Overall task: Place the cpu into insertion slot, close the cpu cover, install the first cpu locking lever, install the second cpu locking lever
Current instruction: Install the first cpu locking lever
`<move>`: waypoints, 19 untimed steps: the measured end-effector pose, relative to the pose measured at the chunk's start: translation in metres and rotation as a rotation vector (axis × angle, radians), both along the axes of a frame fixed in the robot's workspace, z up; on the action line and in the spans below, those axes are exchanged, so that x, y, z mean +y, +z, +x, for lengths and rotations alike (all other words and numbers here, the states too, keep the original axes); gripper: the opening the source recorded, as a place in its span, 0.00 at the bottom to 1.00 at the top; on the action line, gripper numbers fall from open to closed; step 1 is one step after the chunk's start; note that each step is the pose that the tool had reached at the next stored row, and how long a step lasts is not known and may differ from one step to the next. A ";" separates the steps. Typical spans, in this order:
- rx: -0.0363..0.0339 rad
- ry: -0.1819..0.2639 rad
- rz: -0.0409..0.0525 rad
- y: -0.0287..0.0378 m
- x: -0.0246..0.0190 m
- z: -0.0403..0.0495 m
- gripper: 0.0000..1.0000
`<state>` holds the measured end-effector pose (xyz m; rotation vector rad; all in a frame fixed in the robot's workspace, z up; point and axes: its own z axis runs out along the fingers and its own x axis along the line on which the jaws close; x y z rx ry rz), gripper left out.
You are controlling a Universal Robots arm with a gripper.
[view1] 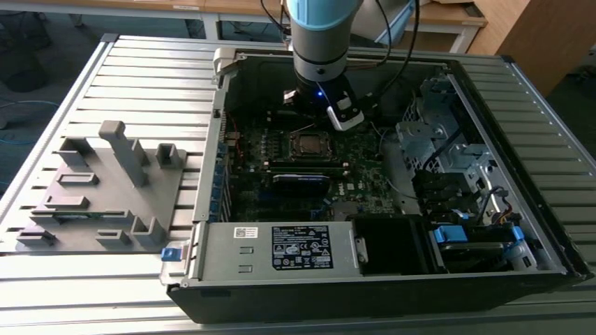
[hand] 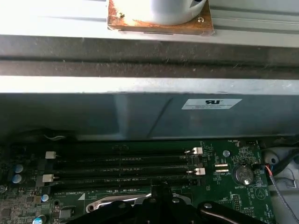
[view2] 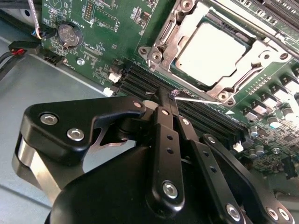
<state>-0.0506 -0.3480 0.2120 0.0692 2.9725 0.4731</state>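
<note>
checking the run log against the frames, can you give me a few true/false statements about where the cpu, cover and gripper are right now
1. The cpu sits in the insertion slot on the motherboard. True.
2. The gripper is holding the cpu. False: the cpu lies in the socket, and the fingertips meet with nothing between them.
3. The cpu cover lies down around the cpu, whose silver top shows through its window. True.
4. In the exterior view, the arm is over the grey fixture on the table. False: it reaches into the open computer case, close above the socket.
5. A round coin battery sits on the green board. True.
</note>
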 end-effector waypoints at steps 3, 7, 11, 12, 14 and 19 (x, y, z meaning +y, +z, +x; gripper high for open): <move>-0.0057 0.000 -0.0003 -0.0016 0.0000 -0.0014 0.10; -0.0090 -0.001 -0.0009 -0.0027 0.0011 -0.0026 0.10; -0.0101 -0.003 -0.0012 -0.0032 0.0047 -0.0037 0.10; -0.0102 -0.003 -0.0021 -0.0032 0.0054 -0.0038 0.10; -0.0114 -0.003 -0.0044 -0.0033 0.0064 -0.0039 0.10; -0.0178 -0.007 -0.0106 -0.0051 0.0065 -0.0039 0.10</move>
